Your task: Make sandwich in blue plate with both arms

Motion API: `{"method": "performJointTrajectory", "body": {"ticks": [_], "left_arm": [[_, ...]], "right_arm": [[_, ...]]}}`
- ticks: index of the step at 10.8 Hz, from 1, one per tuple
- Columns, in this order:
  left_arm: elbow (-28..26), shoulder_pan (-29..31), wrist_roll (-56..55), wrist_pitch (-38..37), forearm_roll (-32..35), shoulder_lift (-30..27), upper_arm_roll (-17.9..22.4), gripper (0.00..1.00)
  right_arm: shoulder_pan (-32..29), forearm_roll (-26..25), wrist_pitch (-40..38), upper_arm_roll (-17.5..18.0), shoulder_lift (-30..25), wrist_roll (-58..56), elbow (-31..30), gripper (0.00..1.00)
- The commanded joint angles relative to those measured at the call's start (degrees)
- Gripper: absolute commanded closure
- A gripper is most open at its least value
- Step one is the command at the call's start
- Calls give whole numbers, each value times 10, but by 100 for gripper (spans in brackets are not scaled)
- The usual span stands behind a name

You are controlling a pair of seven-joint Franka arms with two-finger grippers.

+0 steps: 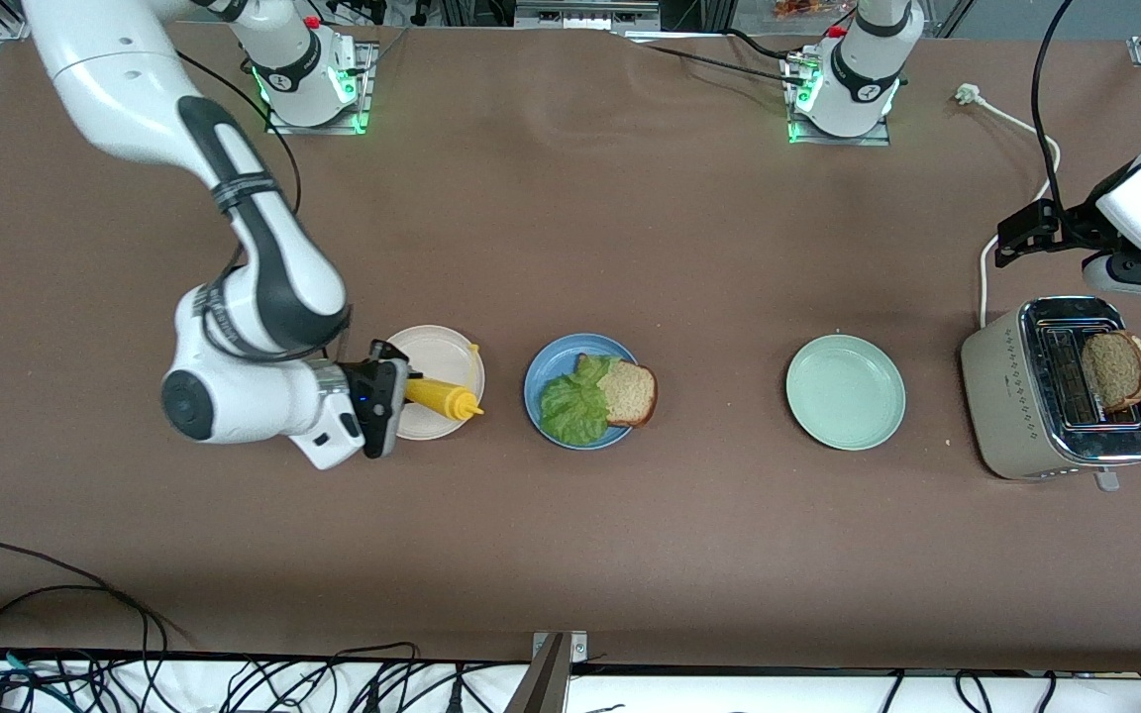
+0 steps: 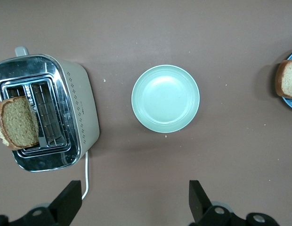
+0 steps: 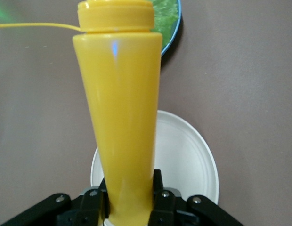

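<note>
Right gripper: the right gripper (image 1: 402, 391) was clamped on a yellow squeeze bottle (image 1: 440, 398), held on its side over the beige-white plate (image 1: 444, 349), nozzle toward the blue plate (image 1: 543, 374).
Sandwich so far: a ruffled lettuce leaf (image 1: 575, 401) and one slice of wholegrain bread (image 1: 630, 392) lay on the blue plate, mid-table, just beside the bottle's tip and apart from it; the slice overhung the rim toward the left arm's end.
Left gripper: the left gripper (image 2: 135, 200) hung with its fingers spread wide and nothing between them, above the table near the toaster (image 1: 1011, 396); the arm waited.
Second slice: a second bread slice (image 1: 1115, 370) stood up out of the toaster, well apart from both grippers.
Mint-green plate: the pale mint-green plate (image 1: 846, 392) sat between the blue plate and the toaster.
Hidden or cut off: the front view clipped the left arm at the frame's edge, fingers still in sight; the bottle's base was buried in the right gripper.
View differences: the left wrist view showed the spread fingers (image 2: 69, 200); the right wrist view showed the bottle (image 3: 120, 122) filling the frame, a sliver of lettuce (image 3: 166, 16) past its cap.
</note>
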Motion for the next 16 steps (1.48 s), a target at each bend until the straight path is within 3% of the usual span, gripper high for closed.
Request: {"method": "performJointTrajectory", "body": {"ticks": [1,4,7,11,16], "left_arm": [[11,4,5,-11,-5,3,-1,0],[12,4,5,-11,-5,3,-1,0],[12,5,5,-11,-5,3,-2,0],[12,12,6,-11,-6,3,-1,0],[13,12,6,-11,-4,3,-2,0]], "right_arm": [[-78,76,-51,19,25,-165,-4,100],[-155,137,-95,19,74,-363,-1,100],[-207,158,-146,20,100,-486,-1,100],[-253,165,-175,20,145,-600,-1,100],[-267,185,-166,19,191,-677,-1,100]]}}
